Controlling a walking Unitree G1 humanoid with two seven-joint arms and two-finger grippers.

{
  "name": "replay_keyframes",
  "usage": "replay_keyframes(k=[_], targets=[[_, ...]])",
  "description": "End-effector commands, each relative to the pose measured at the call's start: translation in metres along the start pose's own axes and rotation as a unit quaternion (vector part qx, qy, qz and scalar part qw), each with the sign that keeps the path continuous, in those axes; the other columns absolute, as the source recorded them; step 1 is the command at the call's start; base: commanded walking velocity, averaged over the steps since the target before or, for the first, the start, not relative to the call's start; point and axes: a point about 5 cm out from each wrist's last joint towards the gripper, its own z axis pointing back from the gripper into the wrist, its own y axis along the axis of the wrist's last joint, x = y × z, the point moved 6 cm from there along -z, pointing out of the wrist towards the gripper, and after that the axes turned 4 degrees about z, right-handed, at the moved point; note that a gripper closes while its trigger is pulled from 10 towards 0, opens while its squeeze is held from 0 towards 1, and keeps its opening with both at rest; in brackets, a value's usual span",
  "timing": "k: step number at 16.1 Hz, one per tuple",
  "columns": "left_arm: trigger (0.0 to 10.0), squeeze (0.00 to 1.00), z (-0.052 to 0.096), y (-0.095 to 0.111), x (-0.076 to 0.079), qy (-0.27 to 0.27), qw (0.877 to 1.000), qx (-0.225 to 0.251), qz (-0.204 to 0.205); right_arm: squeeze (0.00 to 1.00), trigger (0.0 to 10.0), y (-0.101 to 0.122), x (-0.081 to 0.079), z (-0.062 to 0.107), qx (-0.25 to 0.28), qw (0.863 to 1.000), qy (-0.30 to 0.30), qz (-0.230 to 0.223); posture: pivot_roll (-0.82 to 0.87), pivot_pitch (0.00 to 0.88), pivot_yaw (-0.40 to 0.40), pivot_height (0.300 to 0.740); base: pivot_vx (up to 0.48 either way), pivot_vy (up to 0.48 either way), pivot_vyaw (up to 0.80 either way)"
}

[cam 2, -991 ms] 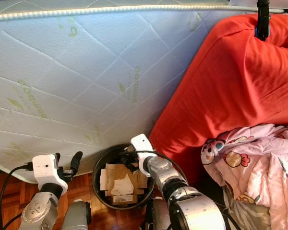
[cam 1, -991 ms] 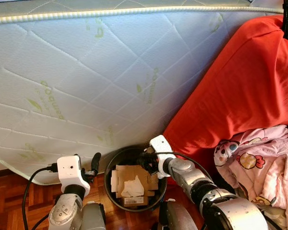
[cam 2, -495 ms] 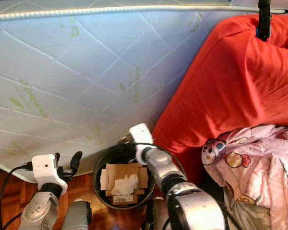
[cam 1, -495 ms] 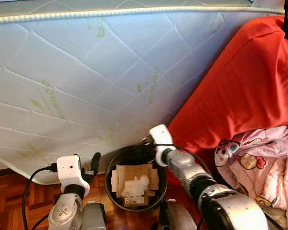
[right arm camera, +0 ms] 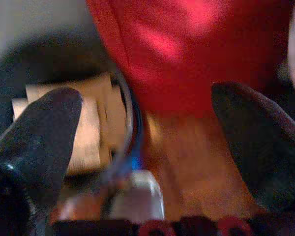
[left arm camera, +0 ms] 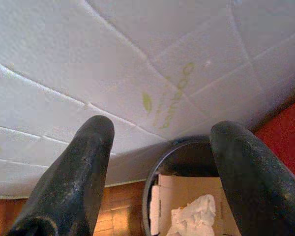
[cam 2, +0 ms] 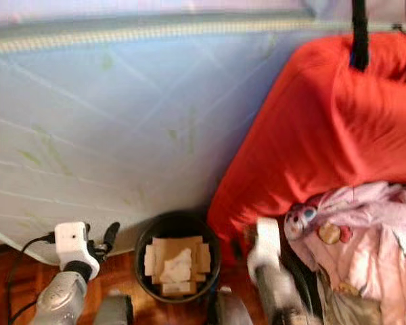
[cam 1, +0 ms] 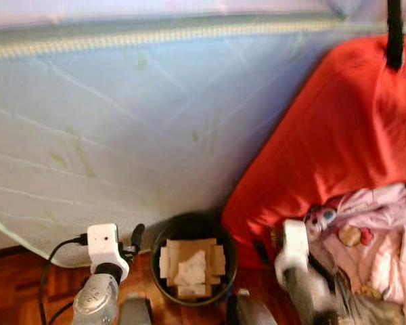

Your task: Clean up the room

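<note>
Left gripper [left arm camera: 160, 172]: held low at the left, just beside the bin; fingers spread wide with nothing between them, pointing toward the mattress and the bin's near rim.
Mattress [cam 1: 155, 115]: white quilted, stood on edge behind everything, spanning the scene from the left to the red cover.
Bin [cam 1: 158, 252]: round, black, on the wood floor [cam 1: 13, 298] at the foot of the mattress, between the two arms.
Bin contents: flat cardboard pieces [cam 1: 213, 256] laid inside, with a crumpled white tissue [cam 1: 193, 265] on top at the middle. The pile sat below the rim.
Red cover [cam 1: 338, 135]: leaned against the mattress, its lower edge touching the bin's right side.
Right gripper [right arm camera: 147, 132]: to the right of the bin, over bare floor beside the red cover; fingers parted, empty. Head views were blurred here.
Pink printed cloth [cam 1: 382, 230]: bunched at the far right, beside the right arm.
Key relation: the pink cloth lay to the right of the right gripper, well apart from the left one; judged the right arm's reach.
Long axis: could not be told; the cloth was a loose heap.
</note>
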Motion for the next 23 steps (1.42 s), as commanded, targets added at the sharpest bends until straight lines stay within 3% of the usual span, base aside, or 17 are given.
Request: replay_keyframes(k=[1,4,7,11,16,20,23], targets=[[10.0,0.00,-0.001,-0.010,-0.003,0.000,1.000,-0.016,-0.007,0.00,10.0,-0.017,0.007,0.006,-0.016,1.000,-0.007,0.010,0.16,0.085,-0.074,0.713,0.000,0.000,0.00],[10.0,0.00,-0.007,-0.036,-0.014,0.009,0.998,-0.061,-0.008,0.00,10.0,-0.051,0.015,0.018,-0.045,0.998,-0.031,-0.021,0.14,0.028,-0.046,0.740,0.000,0.000,0.00],[10.0,0.00,-0.012,-0.060,-0.022,0.019,0.994,-0.109,-0.007,0.00,10.0,-0.052,0.010,0.017,-0.043,0.998,-0.031,-0.038,0.12,0.000,-0.034,0.740,0.000,0.000,0.00],[10.0,0.00,-0.007,-0.093,-0.025,0.019,0.983,-0.181,-0.020,0.00,10.0,-0.047,0.006,0.014,-0.039,0.998,-0.028,-0.033,0.11,0.000,-0.043,0.740,0.000,0.000,0.00],[10.0,0.00,0.010,-0.124,-0.029,0.036,0.969,-0.244,-0.017,0.00,10.0,-0.061,0.015,0.019,-0.063,0.996,-0.055,-0.040,0.09,0.000,-0.029,0.740,0.000,0.000,0.00],[10.0,0.00,0.041,-0.154,-0.046,0.065,0.950,-0.305,-0.022,0.00,10.0,-0.091,0.014,0.030,-0.105,0.992,-0.061,-0.030,0.10,0.000,-0.018,0.740,0.000,0.000,-0.63],[10.0,0.00,0.053,-0.163,-0.054,0.082,0.942,-0.324,-0.023,0.00,10.0,-0.110,0.014,0.038,-0.135,0.989,-0.063,-0.016,0.08,0.000,-0.011,0.740,0.000,0.000,-0.62]])
